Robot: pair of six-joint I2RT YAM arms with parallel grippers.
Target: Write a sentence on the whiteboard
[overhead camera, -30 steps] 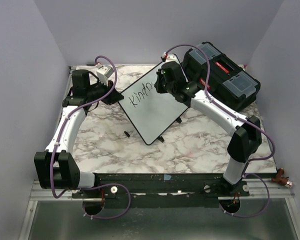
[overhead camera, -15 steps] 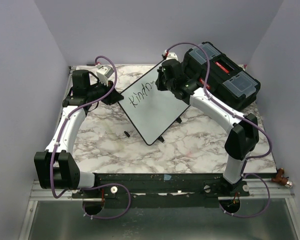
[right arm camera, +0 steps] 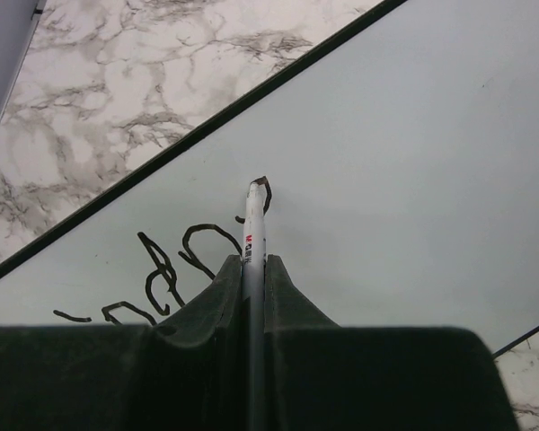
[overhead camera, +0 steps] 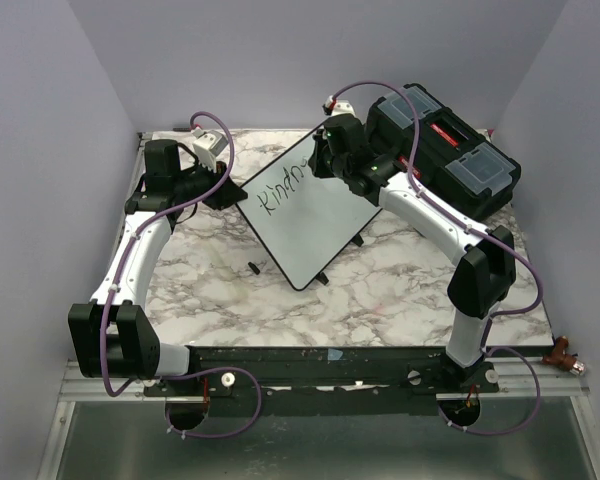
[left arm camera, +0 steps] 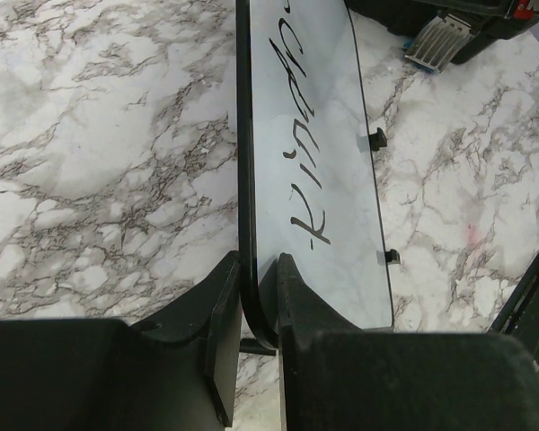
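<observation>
The whiteboard (overhead camera: pixel 305 215) is seen lying at a slant on the marble table (overhead camera: pixel 380 290), towards its far middle, with one corner pointed at the near edge; its left corner is clamped by the left gripper (left arm camera: pixel 256 269), whose jaws are drawn in narrow on the thin black frame; black lettering (overhead camera: pixel 283 187) is written along the far left part of the board, and only "Kindn" and the start of one more stroke can be read; a marker (right arm camera: pixel 254 224) is pinched tight between the nearly closed jaws of the right gripper (right arm camera: pixel 253 262), its tip set at the end of the last stroke; a black toolbox (overhead camera: pixel 445 150) is placed at the far right, just beside the board.
</observation>
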